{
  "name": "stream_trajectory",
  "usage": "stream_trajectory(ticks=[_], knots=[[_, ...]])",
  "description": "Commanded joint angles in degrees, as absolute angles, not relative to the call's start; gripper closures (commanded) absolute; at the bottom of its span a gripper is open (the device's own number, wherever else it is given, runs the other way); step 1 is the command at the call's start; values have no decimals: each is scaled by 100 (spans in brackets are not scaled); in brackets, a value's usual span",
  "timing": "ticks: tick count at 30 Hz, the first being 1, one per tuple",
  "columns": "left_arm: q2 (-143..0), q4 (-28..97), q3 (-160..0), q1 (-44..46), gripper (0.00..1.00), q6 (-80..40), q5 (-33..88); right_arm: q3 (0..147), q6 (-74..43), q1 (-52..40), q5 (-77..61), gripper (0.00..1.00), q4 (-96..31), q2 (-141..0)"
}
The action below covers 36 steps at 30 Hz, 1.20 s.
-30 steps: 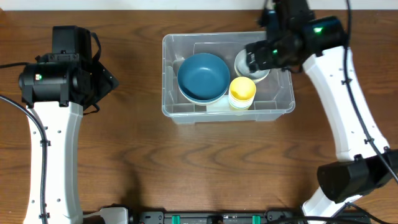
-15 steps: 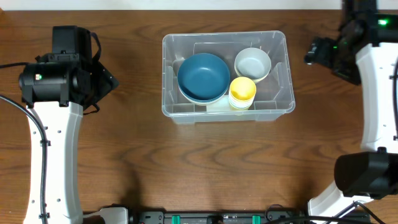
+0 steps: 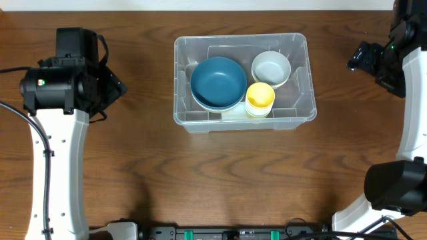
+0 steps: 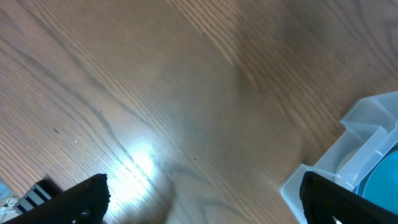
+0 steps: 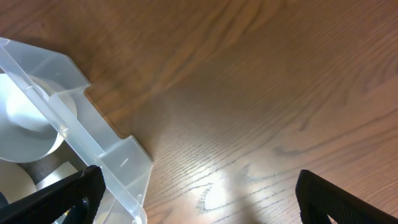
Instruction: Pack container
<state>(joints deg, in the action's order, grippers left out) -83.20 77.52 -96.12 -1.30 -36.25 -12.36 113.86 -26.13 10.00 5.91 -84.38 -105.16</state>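
Observation:
The container, a clear plastic bin, stands at the table's middle. It holds a blue bowl, a white bowl and a yellow cup. My left gripper hovers open to the left of the bin. In the left wrist view the left gripper has bare wood between its fingers and the bin's corner at the right. My right gripper hangs open to the right of the bin. In the right wrist view the right gripper is empty, with the bin's rim and the white bowl at the left.
Brown wooden table all round the bin. The white left arm runs down the left side and the white right arm down the right edge. A dark rail lies along the front edge.
My right gripper has pulled away from above the white bowl in the bin, rightward to beside the bin, its jaws widening. The white bowl stays in the bin. The left arm has not moved.

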Motion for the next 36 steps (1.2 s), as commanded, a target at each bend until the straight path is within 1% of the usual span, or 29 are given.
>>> stream_trajectory(ticks=[1, 7, 12, 19, 22, 26, 32, 36], knots=[[-8348, 7754, -9590, -158, 2, -3719, -1262, 11496, -2696, 1013, 666, 1, -8442, -10512], [-8014, 7754, -9590, -158, 2, -3719, -1262, 11496, -2696, 1011, 666, 1, -8444, -10512], [-7078, 7765, -9590, -158, 2, -3706, -1267, 11496, -2696, 1013, 666, 1, -8444, -10512], [-5417, 7594, -9539, -161, 2, -3675, -1267, 11496, -2696, 1013, 666, 1, -8444, -10512], [-4768, 7024, -9223, -161, 2, -3673, -1267, 11496, -2696, 1011, 666, 1, -8444, -10512], [-3857, 5940, -8250, -161, 2, -3649, -1278, 11496, -2696, 1011, 666, 1, -8444, -10512], [-2635, 4508, -6226, -158, 2, -3653, -1208, 11496, -2696, 1013, 666, 1, -8442, -10512], [-1979, 3479, -4847, -158, 2, -3651, -801, 11496, -2696, 1011, 666, 1, -8444, -10512]])
